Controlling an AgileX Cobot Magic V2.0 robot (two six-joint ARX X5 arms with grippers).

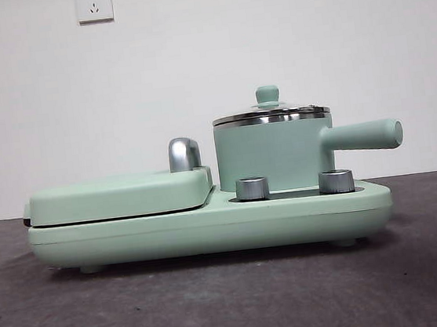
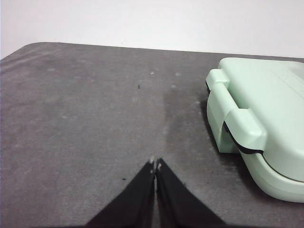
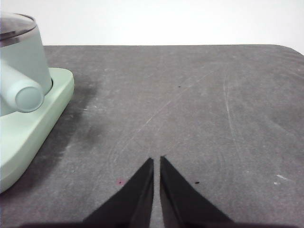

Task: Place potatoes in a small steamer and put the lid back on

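A mint-green cooking appliance (image 1: 210,224) sits on a dark grey table (image 1: 234,304) against a white wall. On its right half stands the small steamer (image 1: 273,153), a mint-green pot with a steel rim and a stubby side handle pointing right. The lid (image 1: 269,110), clear glass with a small green knob, rests closed on the pot. On the left half lies a flat griddle cover (image 1: 119,194) with a chrome handle (image 1: 183,153). Two metal dials (image 1: 252,188) sit in front of the pot.

No potato shows in any view, so I cannot tell whether it is already inside the closed pot or simply out of sight. Judged from this, either the task has not begun or it is already finished. If it has not begun, the next move calls for lifting the lid by its knob, straight up, and setting it aside.

Neither arm is at work. The left gripper (image 2: 155,165) hovers over bare table, well to the near side of the griddle end, its jaws pressed together and empty. The right gripper (image 3: 156,161) hovers over bare table, apart from the pot's handle, its jaws nearly together with a thin gap, holding nothing.
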